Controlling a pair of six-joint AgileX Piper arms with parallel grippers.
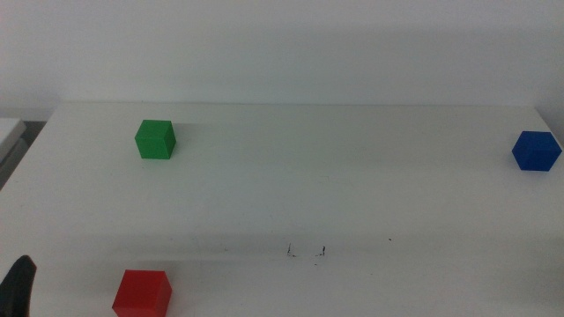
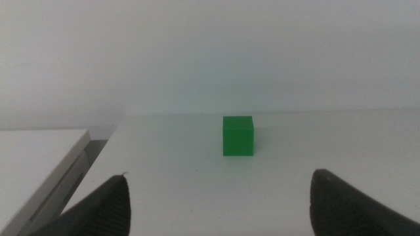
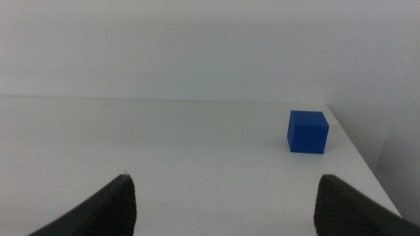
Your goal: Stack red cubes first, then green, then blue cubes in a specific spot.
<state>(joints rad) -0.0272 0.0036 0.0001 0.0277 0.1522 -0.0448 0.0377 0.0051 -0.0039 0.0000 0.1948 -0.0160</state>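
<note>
The red cube (image 1: pixel 141 292) sits at the table's front left. The green cube (image 1: pixel 155 139) sits at the back left and shows in the left wrist view (image 2: pixel 237 136), well ahead of my left gripper (image 2: pixel 220 200), which is open and empty. The blue cube (image 1: pixel 536 150) sits near the right edge and shows in the right wrist view (image 3: pixel 308 131), ahead of my open, empty right gripper (image 3: pixel 223 203). The pair of black ticks (image 1: pixel 306 251) is front centre. In the middle view only a left jaw tip (image 1: pixel 18 286) shows at the bottom left corner; the right arm is out of that view.
A lone black speck (image 1: pixel 390 239) lies right of the ticks. The white tabletop (image 1: pixel 282 185) ends at a white wall at the back. A lower white surface (image 2: pixel 33 157) lies beyond the left edge.
</note>
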